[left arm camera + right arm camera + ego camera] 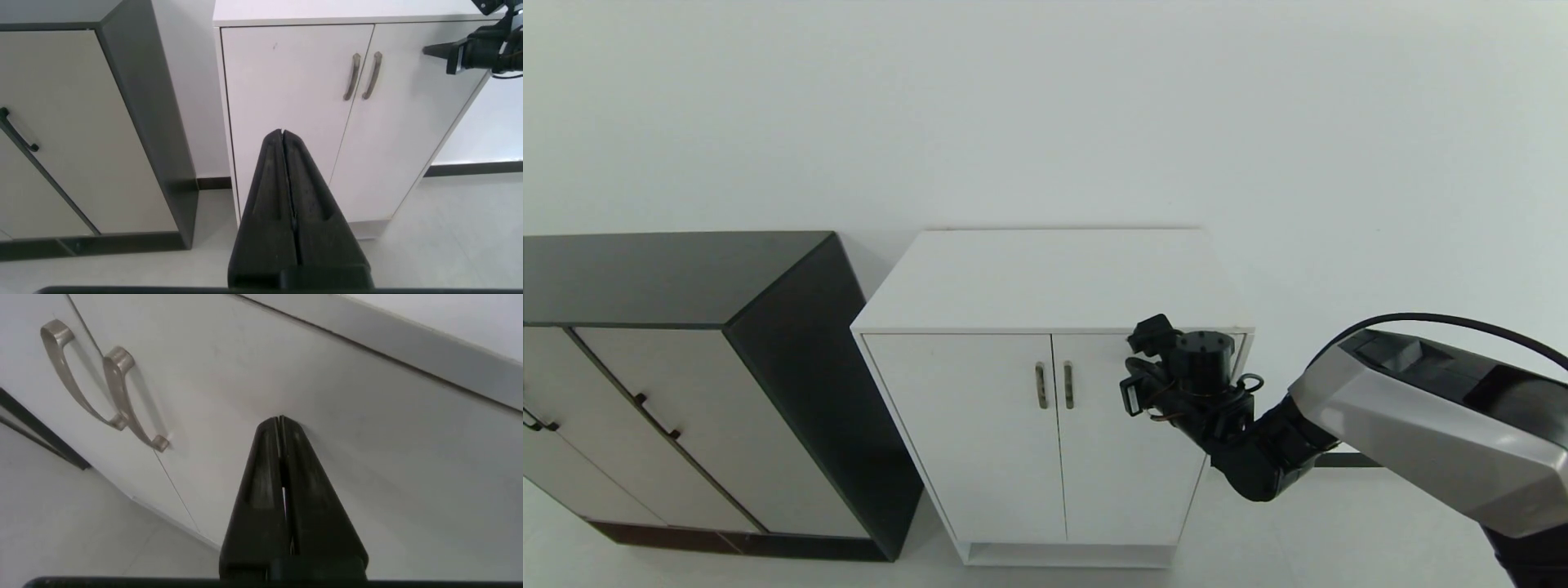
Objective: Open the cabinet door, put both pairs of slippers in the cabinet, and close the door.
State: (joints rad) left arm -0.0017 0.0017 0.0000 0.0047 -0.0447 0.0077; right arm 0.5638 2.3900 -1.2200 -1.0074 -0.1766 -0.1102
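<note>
Left gripper [282,137]: Its two fingers are pressed together and hold nothing. It hangs back from the white cabinet, above the floor, and points at the middle of the left door.
Floor [458,220]: It is pale and smooth, and both cabinets stand on it.
Right gripper [282,425]: Its two fingers are pressed together too, with nothing in them. It is up high in front of the right door, to the right of the handles. The tip is very close to the door, but I cannot tell if it touches.
White cabinet [1045,278]: It stands on the floor with its back to the wall. Its flat top is white.
Left door [968,441]: It is shut.
Right door [1123,482]: It is shut as well, and the two doors meet in the middle.
Handles [1041,385]: There are two thin metal ones. They stand upright side by side, one on each door, next to the middle line.
Dark cabinet [800,359]: It stands to the left of the white cabinet, with a small gap between them. It has a dark top and side, pale doors and black handles.
Wall [1045,106]: It is plain and white, behind both cabinets.
</note>
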